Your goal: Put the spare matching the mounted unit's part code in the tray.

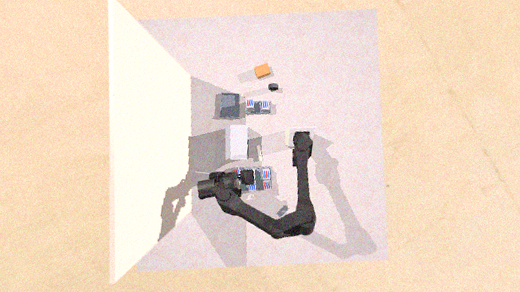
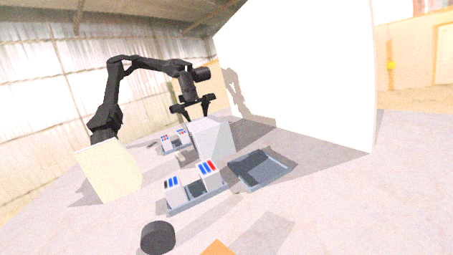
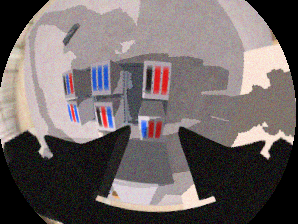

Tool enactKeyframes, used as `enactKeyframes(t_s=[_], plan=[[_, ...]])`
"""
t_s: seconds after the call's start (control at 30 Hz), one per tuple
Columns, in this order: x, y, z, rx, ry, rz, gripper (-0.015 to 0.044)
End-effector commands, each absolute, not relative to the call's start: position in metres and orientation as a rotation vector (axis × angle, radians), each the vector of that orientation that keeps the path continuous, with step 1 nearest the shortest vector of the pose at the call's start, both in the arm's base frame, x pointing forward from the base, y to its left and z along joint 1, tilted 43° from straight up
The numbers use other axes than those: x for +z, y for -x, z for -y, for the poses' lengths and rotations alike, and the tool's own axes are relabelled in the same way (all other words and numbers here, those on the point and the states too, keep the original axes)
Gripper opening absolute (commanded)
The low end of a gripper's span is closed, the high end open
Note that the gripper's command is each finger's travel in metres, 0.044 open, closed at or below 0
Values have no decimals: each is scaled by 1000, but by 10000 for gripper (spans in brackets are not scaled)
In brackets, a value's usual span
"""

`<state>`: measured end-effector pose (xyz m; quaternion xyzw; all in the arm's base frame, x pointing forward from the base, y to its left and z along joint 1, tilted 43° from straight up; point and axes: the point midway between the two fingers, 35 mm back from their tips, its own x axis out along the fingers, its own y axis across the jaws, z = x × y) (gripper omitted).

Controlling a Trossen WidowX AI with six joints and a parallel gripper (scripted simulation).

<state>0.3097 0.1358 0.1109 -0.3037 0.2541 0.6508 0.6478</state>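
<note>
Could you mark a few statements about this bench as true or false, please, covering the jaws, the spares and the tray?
1. The gripper holds a spare. False: its jaws are apart with nothing between them.
2. The gripper hangs above the far rack of spares, beside the large white block. True.
3. A spare lies in the grey tray. False: the tray holds no spare.
4. The near rack holds two spares, with an open slot between them. True.
5. The dark round puck sits inside the tray. False: it lies on the table, in front of the near rack.
</note>
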Motion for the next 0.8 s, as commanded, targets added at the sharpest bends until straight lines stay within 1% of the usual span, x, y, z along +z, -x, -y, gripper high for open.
enactKeyframes(t_s=[0.0, 0.77], plan=[[102, -309, -140, 1484, 682, -595, 300], [76, -307, -166, 1484, 679, -592, 300]])
